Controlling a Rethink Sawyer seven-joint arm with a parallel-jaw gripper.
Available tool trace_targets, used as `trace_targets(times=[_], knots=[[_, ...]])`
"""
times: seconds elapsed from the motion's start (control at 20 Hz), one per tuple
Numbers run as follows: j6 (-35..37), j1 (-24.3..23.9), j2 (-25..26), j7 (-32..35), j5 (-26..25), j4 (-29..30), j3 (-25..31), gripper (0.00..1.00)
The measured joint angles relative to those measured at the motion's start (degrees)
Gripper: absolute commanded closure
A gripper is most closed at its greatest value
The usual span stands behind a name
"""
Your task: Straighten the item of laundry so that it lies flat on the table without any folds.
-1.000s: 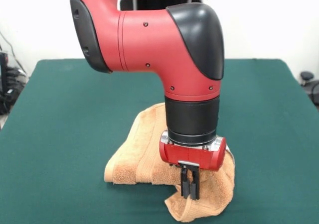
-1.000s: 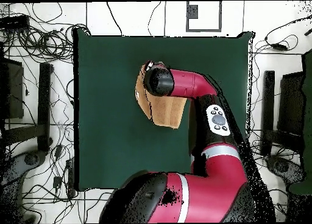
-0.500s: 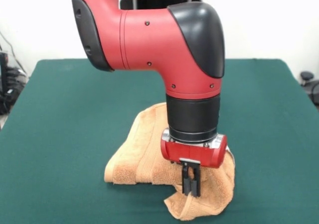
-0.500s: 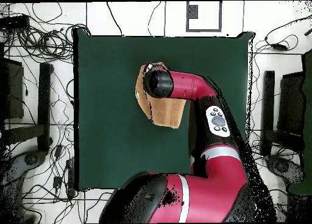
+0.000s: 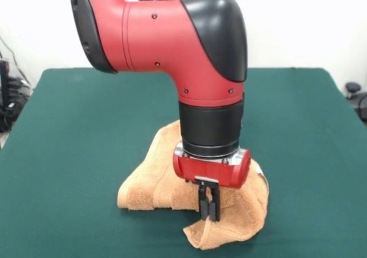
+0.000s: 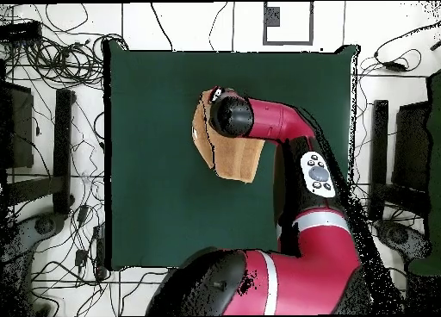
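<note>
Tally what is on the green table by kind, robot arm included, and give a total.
Towels, orange-tan, bunched and folded: 1, the towel
Robot arms, red and black: 1, the arm, its gripper shut on a fold at the towel's near edge
Tables, green-topped: 1, the table
Total: 3

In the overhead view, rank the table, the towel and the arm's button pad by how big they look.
Largest to smallest:
1. table, by far
2. towel, partly hidden under the arm
3. button pad, though it sits nearer the camera, so it looks bigger than it is
</note>
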Motion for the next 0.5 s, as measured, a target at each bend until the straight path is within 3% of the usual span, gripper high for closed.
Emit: trace_targets(times=[0.5], knots=[[9.7,-0.6,-1.3,0.0,0.5,-1.2,0.0,1.0]])
